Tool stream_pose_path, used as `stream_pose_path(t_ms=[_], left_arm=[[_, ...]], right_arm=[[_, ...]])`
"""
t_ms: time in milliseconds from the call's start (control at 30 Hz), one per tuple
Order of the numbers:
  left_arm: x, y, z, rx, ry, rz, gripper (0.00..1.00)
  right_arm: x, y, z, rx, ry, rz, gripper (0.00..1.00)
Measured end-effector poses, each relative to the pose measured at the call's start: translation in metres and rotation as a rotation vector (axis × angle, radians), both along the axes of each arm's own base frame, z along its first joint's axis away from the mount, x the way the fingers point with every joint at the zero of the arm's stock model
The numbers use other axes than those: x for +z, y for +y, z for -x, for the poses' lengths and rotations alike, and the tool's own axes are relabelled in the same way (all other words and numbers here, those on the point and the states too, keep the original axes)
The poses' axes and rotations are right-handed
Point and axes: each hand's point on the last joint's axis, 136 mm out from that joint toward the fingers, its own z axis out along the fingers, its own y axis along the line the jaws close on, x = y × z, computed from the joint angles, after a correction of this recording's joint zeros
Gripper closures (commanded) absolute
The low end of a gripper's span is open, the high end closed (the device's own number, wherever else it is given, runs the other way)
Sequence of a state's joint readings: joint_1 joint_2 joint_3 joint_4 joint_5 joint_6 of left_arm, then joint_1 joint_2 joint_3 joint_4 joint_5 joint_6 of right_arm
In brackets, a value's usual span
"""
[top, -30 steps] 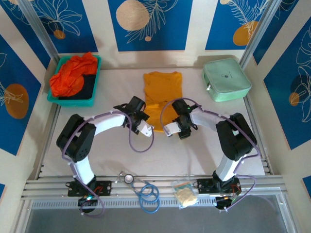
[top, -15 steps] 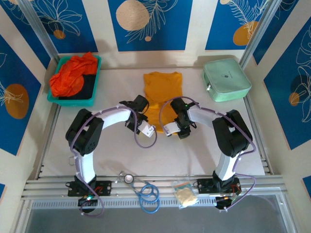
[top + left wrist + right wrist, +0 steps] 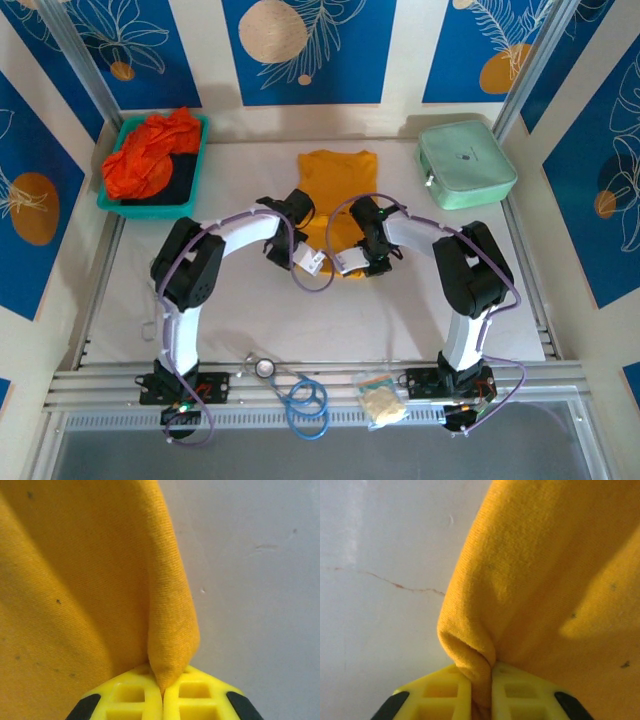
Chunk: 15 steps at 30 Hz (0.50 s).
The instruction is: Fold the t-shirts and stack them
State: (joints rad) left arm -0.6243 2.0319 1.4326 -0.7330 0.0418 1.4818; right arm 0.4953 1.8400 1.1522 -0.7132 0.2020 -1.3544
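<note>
The white table (image 3: 225, 320) takes up most of the top view, with blue leaf-patterned panels behind it. The left arm (image 3: 235, 228) and the right arm (image 3: 432, 238) both arch in from their bases at the near edge and meet near the middle of the table.

The mustard-yellow t-shirt (image 3: 336, 180) lies flat at the table's centre as a narrow strip, its sleeves tucked in. It runs from the far side down to the two wrists. At the far left stands a teal tray (image 3: 146, 210) with the red-orange t-shirts (image 3: 145, 155) heaped loosely in it, over something dark. A pale mint-green padded case (image 3: 465, 165) sits at the far right, well apart from the yellow shirt.

On the metal rail at the near edge lie a stethoscope (image 3: 263, 367), a coiled blue cable (image 3: 306, 400) and a small clear bag (image 3: 381, 396) of pale contents.

The left gripper (image 3: 316, 264) sits at the shirt's near left corner, and the right gripper (image 3: 345, 265) sits at its near right corner, the two close together. In the left wrist view the left gripper (image 3: 162, 692) has its yellow fingers (image 3: 130, 697) pressed together on a pinched fold of the yellow cloth, with bare table to the right. In the right wrist view the right gripper (image 3: 482, 690) is still closing on a bunched fold of the same shirt. The table beside it has a thin reddish line (image 3: 395, 584) across it.
</note>
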Motion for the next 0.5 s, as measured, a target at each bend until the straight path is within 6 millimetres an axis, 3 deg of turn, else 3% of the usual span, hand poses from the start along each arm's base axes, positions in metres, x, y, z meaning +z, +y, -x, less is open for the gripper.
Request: stream_pose_path(t_ms=[67, 367, 500], left_arm=[[0.001, 0.0, -0.001, 0.012, -0.002, 0.002, 1.0], [0.005, 0.002, 0.001, 0.055, -0.08, 0.064, 1.0], [0.018, 0.008, 0.009, 0.1, -0.112, 0.1, 1.0]], right_arm=[[0.001, 0.0, -0.001, -0.005, -0.005, -0.003, 1.0], [0.005, 0.0, -0.001, -0.075, -0.039, -0.075, 1.0], [0.008, -0.002, 0.008, -0.117, -0.06, -0.114, 1.0]])
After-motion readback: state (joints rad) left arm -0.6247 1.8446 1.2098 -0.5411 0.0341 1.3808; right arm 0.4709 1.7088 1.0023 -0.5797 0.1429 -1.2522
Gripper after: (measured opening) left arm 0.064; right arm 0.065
